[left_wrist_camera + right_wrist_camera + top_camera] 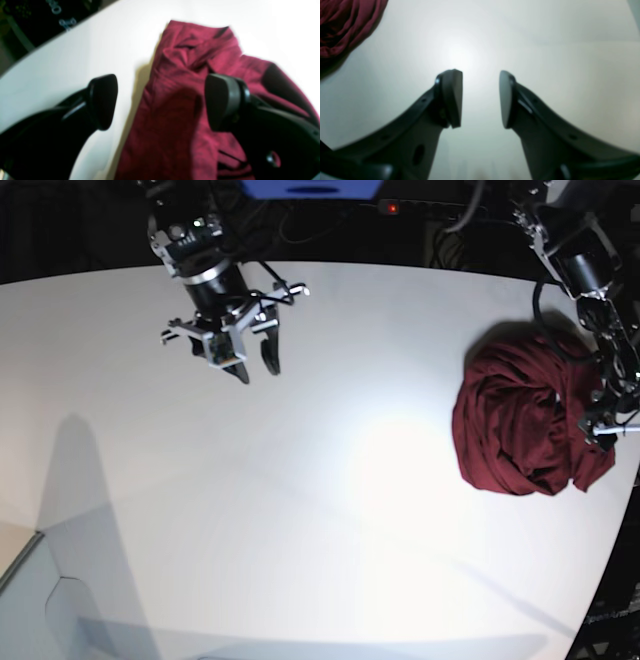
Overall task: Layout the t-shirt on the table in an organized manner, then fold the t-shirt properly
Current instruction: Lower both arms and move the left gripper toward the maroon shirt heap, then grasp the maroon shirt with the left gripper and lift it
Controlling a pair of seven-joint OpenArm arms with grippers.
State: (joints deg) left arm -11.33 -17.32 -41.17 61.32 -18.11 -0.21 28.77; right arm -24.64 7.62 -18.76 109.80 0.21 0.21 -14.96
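The dark maroon t-shirt (520, 415) lies bunched in a rumpled heap on the white table (330, 510), far over on the side that shows at the right of the base view, close to the table's curved edge. It is not spread out: deep folds and creases run through the fabric, and no sleeve or neckline can be made out with certainty.

The left gripper (160, 102) hangs right over this heap. In the left wrist view its two black fingers stand wide apart, one finger (103, 100) above bare tabletop just beside the cloth, the other (221, 100) in front of the maroon fabric. Nothing is clamped between them; the blur in this view does not show whether the finger over the shirt touches the cloth. In the base view this gripper (603, 427) sits at the outer edge of the heap, nearest the table's rim.

The right gripper (247, 355) hovers above the table well apart from the shirt, left of centre in the upper half of the base view. Its fingers are parted with a clear gap and hold nothing; the right wrist view shows only bare white surface between them (481, 100), with a corner of the crumpled shirt (342, 27) at the upper left of that view.
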